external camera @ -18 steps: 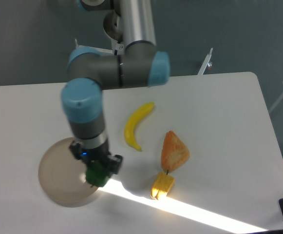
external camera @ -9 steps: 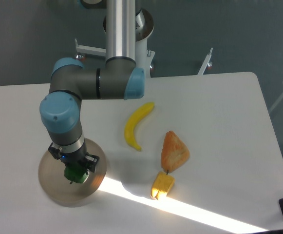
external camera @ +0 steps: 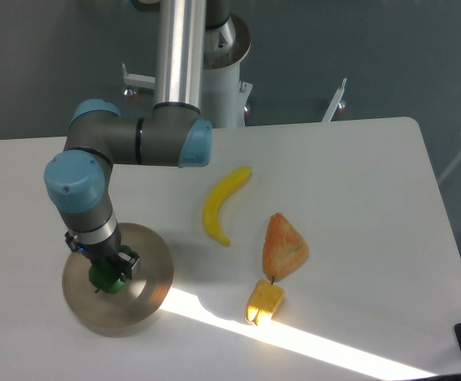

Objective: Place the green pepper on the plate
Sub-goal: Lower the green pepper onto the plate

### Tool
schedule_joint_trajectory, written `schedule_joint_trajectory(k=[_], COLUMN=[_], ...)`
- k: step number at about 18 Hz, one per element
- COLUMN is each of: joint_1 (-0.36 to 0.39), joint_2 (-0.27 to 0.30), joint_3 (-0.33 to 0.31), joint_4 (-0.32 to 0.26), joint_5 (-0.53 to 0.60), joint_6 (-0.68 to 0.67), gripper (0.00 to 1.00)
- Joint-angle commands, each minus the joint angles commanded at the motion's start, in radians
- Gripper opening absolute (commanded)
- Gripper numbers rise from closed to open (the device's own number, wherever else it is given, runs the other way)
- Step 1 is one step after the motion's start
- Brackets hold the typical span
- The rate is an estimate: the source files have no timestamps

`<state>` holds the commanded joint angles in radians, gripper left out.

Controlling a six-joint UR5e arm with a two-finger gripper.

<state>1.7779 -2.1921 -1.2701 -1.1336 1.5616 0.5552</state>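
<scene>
Claw (external camera: pixel 105 272) leftward; green pepper (external camera: pixel 103 278) stem-down over plate (external camera: pixel 147 274).

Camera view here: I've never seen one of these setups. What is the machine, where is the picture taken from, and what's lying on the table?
One fixed camera looks down at a white table from above and in front. The grey and blue jointed machine is a robot arm; at its tip sits a gripper with two fingers. It is closed on the green pepper, a small toy, over the plate, the round greyish dish. Whether the pepper touches the plate is unclear. Also on the table: a yellow banana, an orange wedge-shaped food toy and a small yellow toy pepper.
</scene>
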Motion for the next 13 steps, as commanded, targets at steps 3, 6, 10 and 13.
schedule_joint_trajectory(k=[3, 6, 10, 13], joint_1=[0.000, 0.000, -0.002, -0.002], joint_2=[0.000, -0.003, -0.008, -0.011], joint_3=[-0.017, -0.021, -0.023, -0.032], joint_4=[0.000, 0.002, 0.008, 0.008], joint_5=[0.000, 0.000, 0.000, 0.000], joint_6=[0.022, 0.022, 0.020, 0.022], gripper=[0.49, 0.49, 0.49, 0.49])
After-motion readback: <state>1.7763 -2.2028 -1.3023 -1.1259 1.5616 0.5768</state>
